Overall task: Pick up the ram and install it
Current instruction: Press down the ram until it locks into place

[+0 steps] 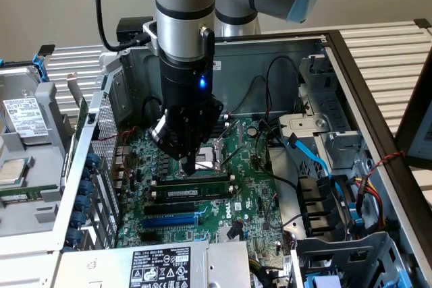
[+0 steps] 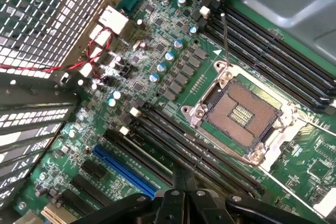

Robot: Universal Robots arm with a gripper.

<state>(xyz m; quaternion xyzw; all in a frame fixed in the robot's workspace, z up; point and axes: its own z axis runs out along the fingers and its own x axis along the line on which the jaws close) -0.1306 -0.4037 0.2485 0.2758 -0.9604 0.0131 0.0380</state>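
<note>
The ram [image 1: 192,193], a long thin stick with a white label strip, stands on edge in one of the black memory slots on the green motherboard [image 1: 250,193]. My gripper [image 1: 190,168] hangs straight down over the board, its fingers shut together with nothing between them. The tips are just behind the ram, right at the neighbouring slot [image 1: 196,180]; whether they touch it I cannot tell. In the wrist view the shut fingertips [image 2: 182,178] point at the row of black slots [image 2: 173,145] beside the processor socket [image 2: 241,114].
A blue expansion slot [image 1: 172,220] [image 2: 126,171] lies in front of the memory slots. The metal case wall [image 1: 270,65], black and blue cables [image 1: 304,153], and a perforated drive cage [image 1: 101,146] ring the board. A power supply label [image 1: 158,264] sits at the front.
</note>
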